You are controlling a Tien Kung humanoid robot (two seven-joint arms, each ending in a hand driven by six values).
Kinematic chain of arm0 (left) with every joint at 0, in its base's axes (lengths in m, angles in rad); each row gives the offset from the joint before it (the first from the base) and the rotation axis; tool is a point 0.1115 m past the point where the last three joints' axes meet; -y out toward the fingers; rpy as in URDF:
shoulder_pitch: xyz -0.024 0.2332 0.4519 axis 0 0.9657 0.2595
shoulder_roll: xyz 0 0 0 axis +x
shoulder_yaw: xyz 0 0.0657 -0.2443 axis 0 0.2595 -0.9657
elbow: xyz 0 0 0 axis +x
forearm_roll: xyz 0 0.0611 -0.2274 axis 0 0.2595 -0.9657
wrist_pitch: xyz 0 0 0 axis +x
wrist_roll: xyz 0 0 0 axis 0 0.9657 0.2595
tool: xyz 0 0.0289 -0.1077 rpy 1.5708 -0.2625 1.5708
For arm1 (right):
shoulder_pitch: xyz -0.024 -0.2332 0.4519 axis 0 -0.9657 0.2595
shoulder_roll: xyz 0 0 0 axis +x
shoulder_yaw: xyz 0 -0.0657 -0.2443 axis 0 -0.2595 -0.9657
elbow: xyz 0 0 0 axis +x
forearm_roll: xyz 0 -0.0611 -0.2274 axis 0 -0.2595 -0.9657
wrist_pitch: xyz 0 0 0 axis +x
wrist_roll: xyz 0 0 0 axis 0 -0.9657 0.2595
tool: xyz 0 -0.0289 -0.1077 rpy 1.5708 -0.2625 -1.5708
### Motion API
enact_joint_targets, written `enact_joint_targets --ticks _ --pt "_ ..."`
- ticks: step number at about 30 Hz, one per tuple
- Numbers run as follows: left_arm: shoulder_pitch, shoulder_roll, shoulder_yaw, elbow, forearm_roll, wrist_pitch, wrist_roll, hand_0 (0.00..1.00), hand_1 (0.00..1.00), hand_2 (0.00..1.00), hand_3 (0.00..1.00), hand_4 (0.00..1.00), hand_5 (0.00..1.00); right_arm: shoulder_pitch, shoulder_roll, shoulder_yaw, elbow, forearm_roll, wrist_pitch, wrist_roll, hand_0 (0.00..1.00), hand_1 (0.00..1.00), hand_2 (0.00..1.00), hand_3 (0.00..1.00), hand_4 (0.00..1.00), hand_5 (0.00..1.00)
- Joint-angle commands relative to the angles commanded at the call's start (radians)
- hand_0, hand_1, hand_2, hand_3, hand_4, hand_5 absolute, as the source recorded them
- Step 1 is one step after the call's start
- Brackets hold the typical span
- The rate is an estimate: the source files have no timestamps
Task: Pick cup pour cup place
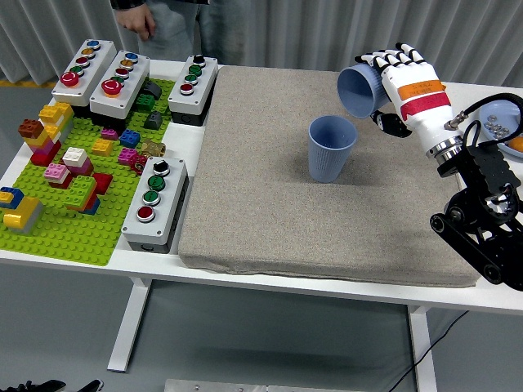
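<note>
A blue cup (330, 148) stands upright on the grey mat (327, 237), near its middle. My right hand (391, 77) is shut on a second blue cup (360, 90). It holds that cup tilted on its side, mouth facing left and down, above and to the right of the standing cup. The two cups do not touch. No liquid stream shows between them. My left arm is almost out of view.
Three button boxes (108, 79) stand at the back left and a fourth (154, 205) at the mat's left edge. A green baseplate (82, 220) holds several toy bricks. A bowl (500, 122) sits at the right edge. A person (176, 16) stands behind the table.
</note>
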Motion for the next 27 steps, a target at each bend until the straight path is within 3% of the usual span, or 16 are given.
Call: enact_joint_targets --ticks 7,14,21,27 --pt "0.0 0.0 0.001 0.0 -0.002 0.0 0.0 0.779 0.762 0.817 0.644 0.511 0.998 -0.004 0.002 0.003 -0.001 0.033 0.007 0.006 0.944 0.781 0.665 0.631 0.703 0.002" --pt "0.002 -0.001 0.001 0.0 -0.002 0.001 -0.001 0.779 0.762 0.817 0.644 0.512 0.998 -0.003 -0.01 0.059 0.022 0.242 0.049 0.039 0.941 0.781 0.662 0.628 0.698 0.002" --pt "0.008 -0.001 0.003 0.0 -0.002 0.001 0.0 0.779 0.762 0.816 0.645 0.511 0.998 -0.008 -0.017 0.13 0.059 0.522 0.149 0.017 0.939 0.78 0.663 0.628 0.699 0.002" --pt "0.008 -0.002 0.015 0.0 -0.01 0.0 -0.002 0.779 0.762 0.816 0.645 0.511 0.998 -0.028 -0.01 0.258 0.073 0.776 0.258 -0.052 0.936 0.778 0.661 0.634 0.698 0.002"
